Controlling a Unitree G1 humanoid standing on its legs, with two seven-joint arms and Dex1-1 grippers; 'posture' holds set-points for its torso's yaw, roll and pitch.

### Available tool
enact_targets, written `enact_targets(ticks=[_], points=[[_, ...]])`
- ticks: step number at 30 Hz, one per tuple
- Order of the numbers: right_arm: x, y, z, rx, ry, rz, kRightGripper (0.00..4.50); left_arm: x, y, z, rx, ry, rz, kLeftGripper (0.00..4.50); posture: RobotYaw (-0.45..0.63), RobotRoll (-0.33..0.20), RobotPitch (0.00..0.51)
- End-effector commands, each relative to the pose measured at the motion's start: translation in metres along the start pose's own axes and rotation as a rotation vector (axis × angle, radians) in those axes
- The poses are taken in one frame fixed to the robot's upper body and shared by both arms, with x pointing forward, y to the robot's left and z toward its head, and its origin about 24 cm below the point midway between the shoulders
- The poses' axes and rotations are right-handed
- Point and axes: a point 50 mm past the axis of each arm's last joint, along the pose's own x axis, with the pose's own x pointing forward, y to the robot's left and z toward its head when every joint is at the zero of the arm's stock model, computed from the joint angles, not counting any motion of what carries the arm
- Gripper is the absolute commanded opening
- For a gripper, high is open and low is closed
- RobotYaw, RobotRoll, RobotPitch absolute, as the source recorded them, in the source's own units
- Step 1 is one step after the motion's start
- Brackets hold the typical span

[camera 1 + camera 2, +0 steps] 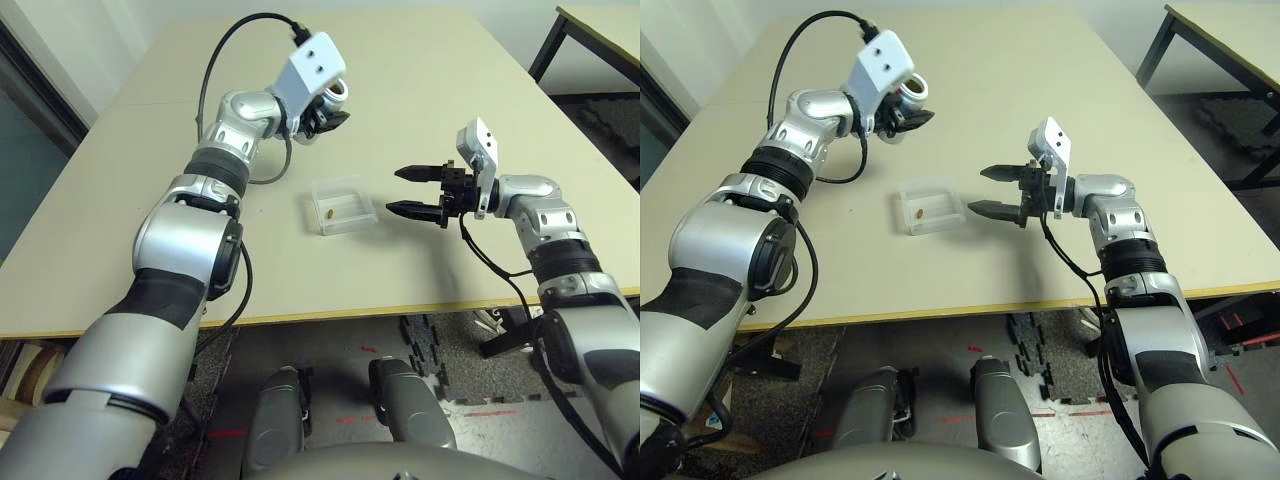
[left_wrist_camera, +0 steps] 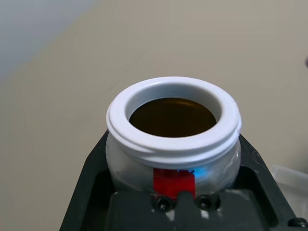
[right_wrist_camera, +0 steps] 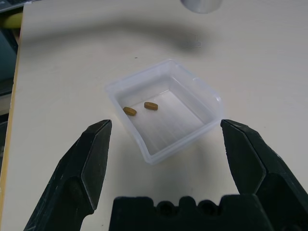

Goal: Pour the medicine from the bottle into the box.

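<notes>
My left gripper (image 1: pixel 328 113) is raised over the back of the table, shut on the bottle (image 2: pixel 173 144). The bottle is silvery-white with a red mark; it has no cap on and its open mouth shows a brown inside. The box (image 1: pixel 342 205), a clear square tray, lies on the table in front of that hand. Two tiny brown oval pills of medicine (image 3: pixel 129 111) lie in it. My right gripper (image 1: pixel 412 192) hovers just right of the box, open, fingers pointing at it with nothing between them.
The beige table (image 1: pixel 450 90) stretches far behind and to both sides of the box. Its front edge runs close below the box. A second table (image 1: pixel 600 30) stands at the back right, across a gap of dark floor.
</notes>
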Motion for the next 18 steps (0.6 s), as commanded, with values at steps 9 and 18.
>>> enact_targets(ticks=[9,18], points=[[-0.001,-0.001,0.002,-0.013,0.019,0.013,4.50,-0.021,0.009,-0.051,-0.207,0.001,0.174,2.72,-0.17,0.000,0.080],[-0.001,0.000,0.002,-0.015,0.023,0.019,4.50,-0.029,0.002,-0.089,-0.242,0.031,0.258,2.72,-0.18,0.000,0.079]])
